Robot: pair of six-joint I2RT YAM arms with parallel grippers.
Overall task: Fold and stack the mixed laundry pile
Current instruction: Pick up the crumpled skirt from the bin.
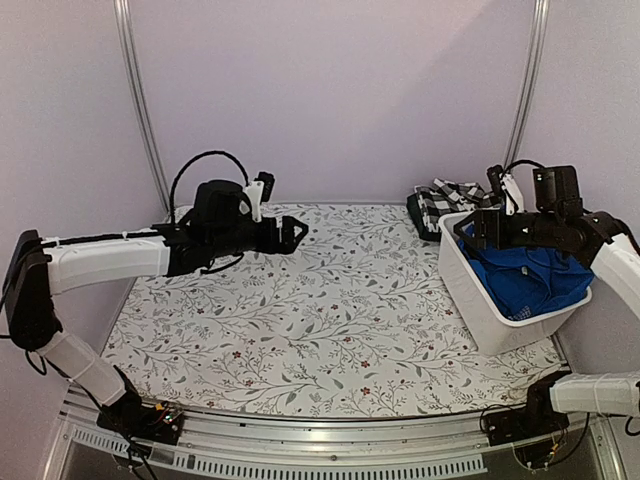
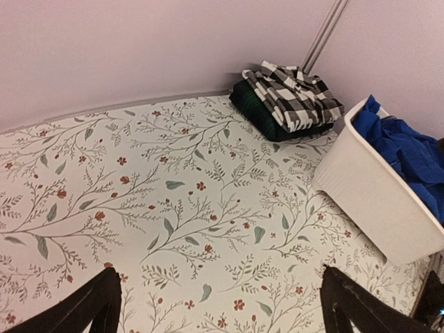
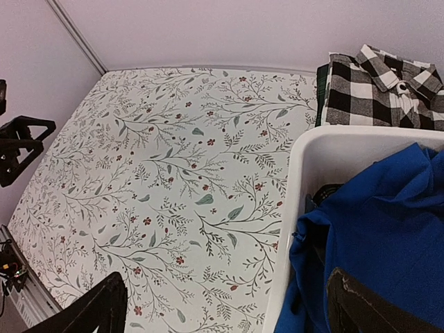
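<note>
Left gripper (image 1: 297, 232), right gripper (image 1: 468, 235) stood wide, empty. Blue garment (image 1: 530, 282) lay in tub (image 1: 478, 312), frame right: best pinched at top fold, lifted clear.

One white tub (image 1: 478, 300), two folded garments (image 2: 297, 97) (image 2: 248, 105)

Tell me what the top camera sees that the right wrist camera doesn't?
Only the top view shows the left arm nearly whole and the bases of both arms. Only the right wrist view shows the collar of the black-and-white plaid shirt clearly. Both show the flowered table cover, the white tub with the royal blue garment in it, and the left gripper, open above the cover.
</note>
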